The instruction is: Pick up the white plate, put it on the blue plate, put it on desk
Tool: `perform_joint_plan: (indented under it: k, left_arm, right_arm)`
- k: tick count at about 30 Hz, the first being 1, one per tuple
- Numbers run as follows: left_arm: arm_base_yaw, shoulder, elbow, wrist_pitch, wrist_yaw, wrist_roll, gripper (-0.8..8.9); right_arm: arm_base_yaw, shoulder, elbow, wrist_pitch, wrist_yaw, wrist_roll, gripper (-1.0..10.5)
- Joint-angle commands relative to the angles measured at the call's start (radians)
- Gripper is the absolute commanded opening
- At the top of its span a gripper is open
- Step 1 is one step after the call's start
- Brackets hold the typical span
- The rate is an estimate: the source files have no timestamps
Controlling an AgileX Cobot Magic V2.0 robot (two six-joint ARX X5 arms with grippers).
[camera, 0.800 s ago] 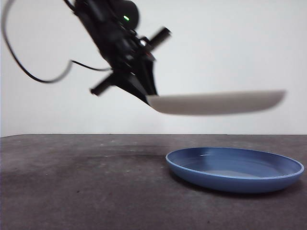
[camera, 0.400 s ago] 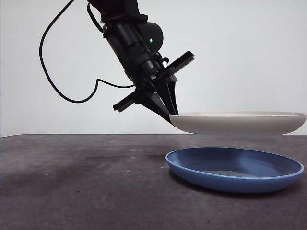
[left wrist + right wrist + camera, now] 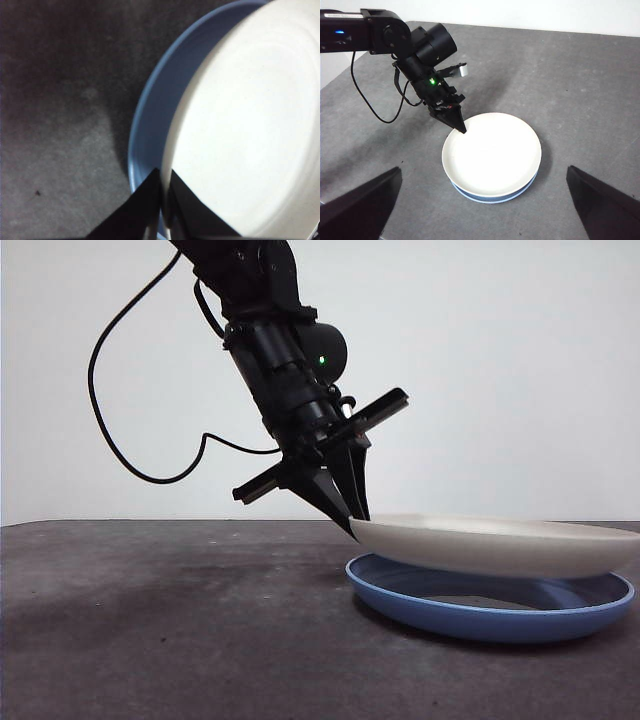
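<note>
My left tool (image 3: 352, 523) grips the white plate (image 3: 490, 543); it has dropped lower, now nesting into the blue plate (image 3: 480, 615), centre-right.

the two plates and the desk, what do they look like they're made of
White plate: matte off-white, no glare; possibly plastic or unglazed ceramic, cannot tell which.
Blue plate: glossy, with a bright sheen along its rim; probably glazed ceramic or smooth plastic.
Desk: dark grey-brown, mottled and matte, perhaps a laminate or mat covering.

Plain white wall (image 3: 520, 360) under even light.
</note>
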Motion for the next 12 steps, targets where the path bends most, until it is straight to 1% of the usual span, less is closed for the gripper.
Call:
perform_joint_plan:
  k: [1, 8, 10, 12]
  left_arm:
    - [-0.014, 0.031, 0.031, 0.008, 0.003, 0.002, 0.11]
    - [-0.014, 0.031, 0.031, 0.008, 0.003, 0.019, 0.19]
    - [-0.014, 0.031, 0.031, 0.008, 0.003, 0.026, 0.5]
    - [-0.014, 0.031, 0.031, 0.009, 0.003, 0.029, 1.17]
  right_arm:
    - [0.003, 0.003, 0.021, 0.007, 0.0, -0.008, 5.7]
    - [0.003, 0.003, 0.021, 0.007, 0.0, -0.008, 5.7]
    - [0.003, 0.003, 0.021, 0.007, 0.0, -0.008, 5.7]
    - [0.003, 0.003, 0.021, 0.007, 0.0, -0.008, 5.7]
